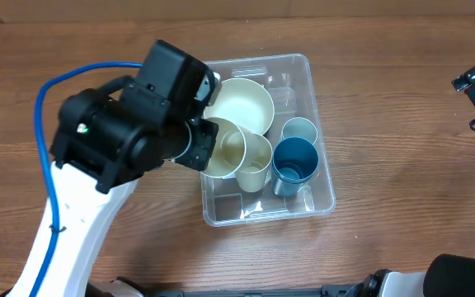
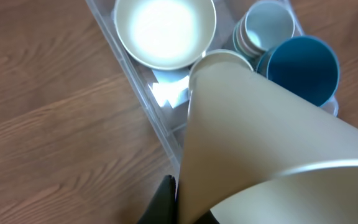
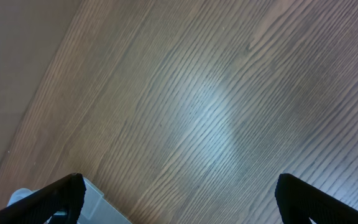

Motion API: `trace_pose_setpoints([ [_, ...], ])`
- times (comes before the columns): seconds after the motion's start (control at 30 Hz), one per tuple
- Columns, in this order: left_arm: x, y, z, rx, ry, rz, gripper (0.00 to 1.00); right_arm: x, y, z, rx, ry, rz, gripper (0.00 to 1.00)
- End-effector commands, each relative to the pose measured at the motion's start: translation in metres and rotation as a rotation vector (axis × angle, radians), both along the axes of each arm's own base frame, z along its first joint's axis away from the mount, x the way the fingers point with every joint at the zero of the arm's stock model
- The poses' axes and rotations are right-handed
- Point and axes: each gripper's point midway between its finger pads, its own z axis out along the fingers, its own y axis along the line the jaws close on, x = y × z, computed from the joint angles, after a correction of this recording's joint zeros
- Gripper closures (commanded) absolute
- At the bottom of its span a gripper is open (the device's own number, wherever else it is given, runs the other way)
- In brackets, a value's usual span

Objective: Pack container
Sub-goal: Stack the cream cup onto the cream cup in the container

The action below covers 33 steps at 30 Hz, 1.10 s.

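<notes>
Container sits mid-worktop, already holding a white bowl, a blue cup and pale cups. Left tool grips a cream cup over the container's left side, not yet released. Right tool gapes wide, empty, off to the right; packing looks nearly done.

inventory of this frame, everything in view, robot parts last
container: one, clear, table centre
bowl: one, cream, container's top end in overhead
held cream cup: one, tilted over container's left side
second cream cup: one, in container beside it
dark blue cup: one, container's right side
light blue cups: nested stack, count unclear, next to dark blue cup
table: one, brown wood
left pincer: black, gripping held cream cup
right pincer: black, open over bare table
</notes>
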Motion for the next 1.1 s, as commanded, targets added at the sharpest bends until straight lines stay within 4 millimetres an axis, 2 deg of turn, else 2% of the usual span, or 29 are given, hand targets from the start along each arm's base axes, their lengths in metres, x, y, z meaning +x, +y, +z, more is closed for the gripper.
trace_pose_setpoints([
  [0.0, 0.009, -0.013, -0.024, 0.030, 0.036, -0.032, 0.96, 0.001, -0.001, 0.004, -0.003, -0.014, -0.005, 0.00],
  [0.17, 0.026, -0.025, -0.058, 0.046, 0.067, -0.040, 0.96, 0.001, -0.001, 0.004, -0.003, -0.014, -0.006, 0.00],
  [0.33, 0.031, -0.036, -0.098, 0.076, 0.183, -0.053, 0.96, 0.001, -0.001, 0.004, -0.003, -0.014, -0.006, 0.00],
  [0.37, 0.032, -0.039, -0.105, 0.077, 0.204, -0.056, 0.92, 0.001, -0.001, 0.004, -0.003, -0.014, -0.005, 0.00],
  [0.47, 0.038, -0.044, -0.107, 0.066, 0.196, -0.050, 0.62, 0.001, -0.001, 0.004, -0.003, -0.014, -0.005, 0.00],
  [0.53, 0.042, -0.042, -0.093, 0.046, 0.169, -0.032, 0.45, 0.001, -0.001, 0.004, -0.003, -0.014, -0.006, 0.00],
  [0.6, 0.045, -0.035, -0.073, 0.035, 0.141, -0.011, 0.37, 0.001, -0.001, 0.004, -0.003, -0.014, -0.006, 0.00],
  [0.67, 0.050, -0.016, -0.048, 0.047, 0.088, 0.055, 0.26, 0.001, -0.001, 0.004, -0.003, -0.014, -0.005, 0.00],
  [0.73, 0.060, 0.024, -0.016, 0.096, 0.001, 0.196, 0.23, 0.001, -0.001, 0.004, -0.003, -0.014, -0.006, 0.00],
  [0.8, 0.070, 0.057, 0.015, 0.065, -0.096, 0.314, 0.19, 0.001, -0.001, 0.004, -0.003, -0.014, -0.005, 0.00],
  [0.83, 0.073, 0.086, 0.033, 0.046, -0.152, 0.418, 0.19, 0.001, -0.001, 0.004, -0.003, -0.014, -0.006, 0.00],
  [0.93, 0.068, 0.148, 0.057, 0.035, -0.231, 0.659, 0.14, 0.001, -0.001, 0.004, -0.003, -0.014, -0.005, 0.00],
  [0.97, 0.062, 0.172, 0.063, 0.031, -0.250, 0.742, 0.09, 0.001, -0.001, 0.004, -0.003, -0.014, -0.006, 0.00],
  [1.0, 0.058, 0.186, 0.066, 0.032, -0.259, 0.787, 0.03, 0.001, -0.001, 0.004, -0.003, -0.014, -0.006, 0.00],
  [1.07, 0.054, 0.204, 0.068, 0.037, -0.266, 0.845, 0.00, 0.001, -0.001, 0.004, -0.003, -0.014, -0.005, 0.00],
])
